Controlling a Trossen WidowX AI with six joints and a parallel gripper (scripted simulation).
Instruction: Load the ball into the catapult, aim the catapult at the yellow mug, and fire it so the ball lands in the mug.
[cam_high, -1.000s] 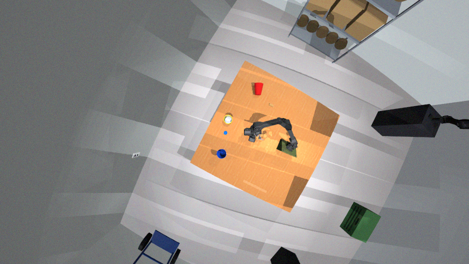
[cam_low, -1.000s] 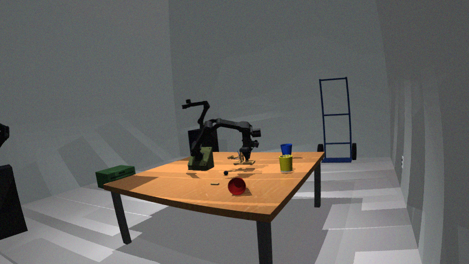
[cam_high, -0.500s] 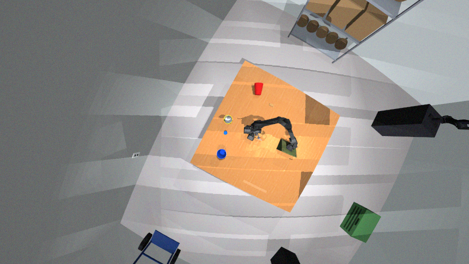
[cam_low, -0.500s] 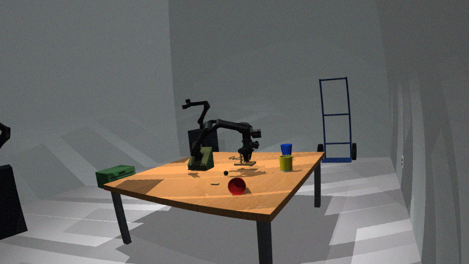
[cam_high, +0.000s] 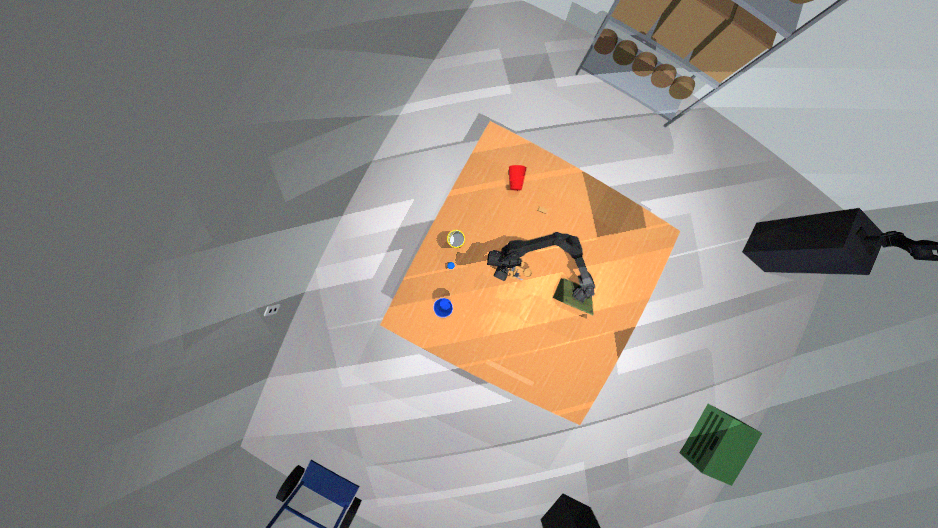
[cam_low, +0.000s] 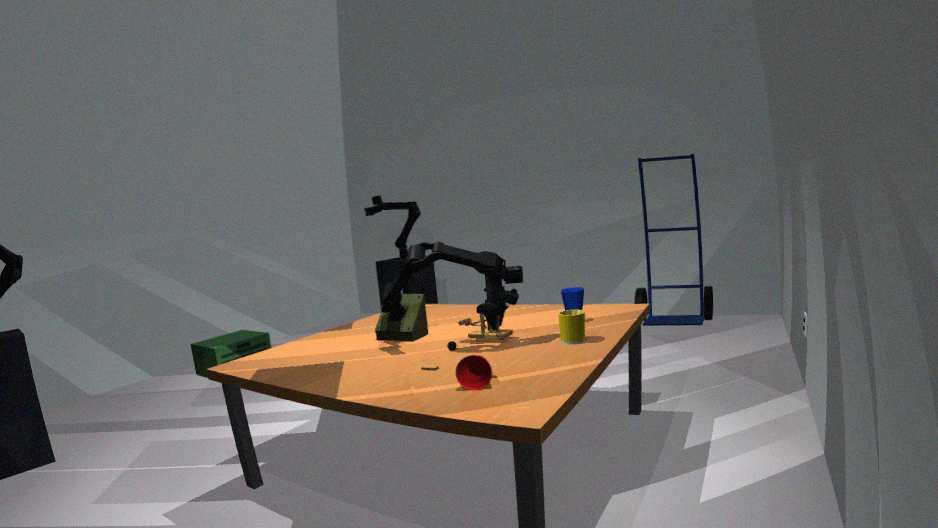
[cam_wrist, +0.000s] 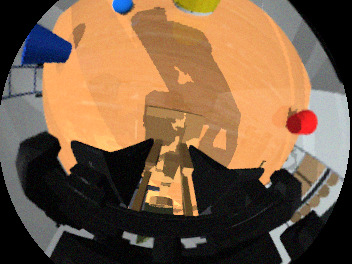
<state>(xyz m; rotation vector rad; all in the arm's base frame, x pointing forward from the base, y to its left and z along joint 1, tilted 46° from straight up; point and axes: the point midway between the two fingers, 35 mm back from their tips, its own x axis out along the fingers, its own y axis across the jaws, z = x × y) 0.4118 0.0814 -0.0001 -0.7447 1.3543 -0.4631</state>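
Note:
My gripper (cam_high: 502, 266) (cam_low: 492, 319) (cam_wrist: 171, 144) is open just above the small wooden catapult (cam_high: 518, 270) (cam_low: 487, 333) (cam_wrist: 167, 172), which stands on the table (cam_high: 525, 367) (cam_low: 393, 393) near its middle. The yellow mug (cam_high: 455, 238) (cam_low: 571, 325) stands upright ahead of the gripper, near the table's edge. A small blue ball (cam_high: 450, 264) (cam_wrist: 123, 3) lies on the table between the yellow mug and a blue cup (cam_high: 443, 306) (cam_low: 572, 298) (cam_wrist: 46, 46), apart from the catapult.
A red cup (cam_high: 517, 177) (cam_low: 473, 372) (cam_wrist: 302, 122) lies on its side towards the far edge from the mugs. A small stick (cam_high: 541, 209) (cam_low: 429, 367) lies near it. A small dark ball (cam_low: 451, 345) lies beside the catapult. The arm's green base (cam_high: 574, 295) (cam_low: 401, 321) stands behind.

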